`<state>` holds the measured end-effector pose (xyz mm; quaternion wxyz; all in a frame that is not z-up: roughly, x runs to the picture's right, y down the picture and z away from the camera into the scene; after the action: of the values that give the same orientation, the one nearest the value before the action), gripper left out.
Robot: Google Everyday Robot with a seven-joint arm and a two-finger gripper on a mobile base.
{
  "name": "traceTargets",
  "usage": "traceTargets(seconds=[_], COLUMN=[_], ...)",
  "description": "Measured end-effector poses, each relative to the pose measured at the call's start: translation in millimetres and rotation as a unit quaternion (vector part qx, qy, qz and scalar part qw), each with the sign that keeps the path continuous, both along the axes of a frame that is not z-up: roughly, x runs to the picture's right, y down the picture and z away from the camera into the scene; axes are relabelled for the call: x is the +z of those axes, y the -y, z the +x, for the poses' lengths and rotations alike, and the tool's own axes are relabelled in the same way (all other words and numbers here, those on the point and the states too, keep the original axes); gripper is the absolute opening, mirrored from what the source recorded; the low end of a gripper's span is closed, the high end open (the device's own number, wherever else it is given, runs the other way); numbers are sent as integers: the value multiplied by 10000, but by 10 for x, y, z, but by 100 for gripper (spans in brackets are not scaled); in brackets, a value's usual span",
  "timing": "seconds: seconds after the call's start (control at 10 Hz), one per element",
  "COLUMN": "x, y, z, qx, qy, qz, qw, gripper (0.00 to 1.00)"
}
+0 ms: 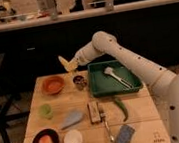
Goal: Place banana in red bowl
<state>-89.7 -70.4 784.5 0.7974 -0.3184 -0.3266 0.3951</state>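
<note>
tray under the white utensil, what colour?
Green tray, clear in the camera view; the gripper holds the banana left of it.

Pale-yellow banana (66,63), orange-red bowl (53,85), seemingly green tray (96,87).

Tool (71,64) clamps banana (64,62) above red bowl (53,85).

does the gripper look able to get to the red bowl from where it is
Probably yes. The gripper, shut on the banana, hangs just up and right of the red bowl, with nothing standing between them.
</note>
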Motion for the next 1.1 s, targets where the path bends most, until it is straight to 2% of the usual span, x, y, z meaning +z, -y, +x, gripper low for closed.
traceTargets(seconds=[0.7,1.1], x=[20,35], y=[-2,21], z=[-70,-671], qx=[-36,-240], qy=[49,288], qz=[16,59], qw=[10000,9993], gripper=[0,0])
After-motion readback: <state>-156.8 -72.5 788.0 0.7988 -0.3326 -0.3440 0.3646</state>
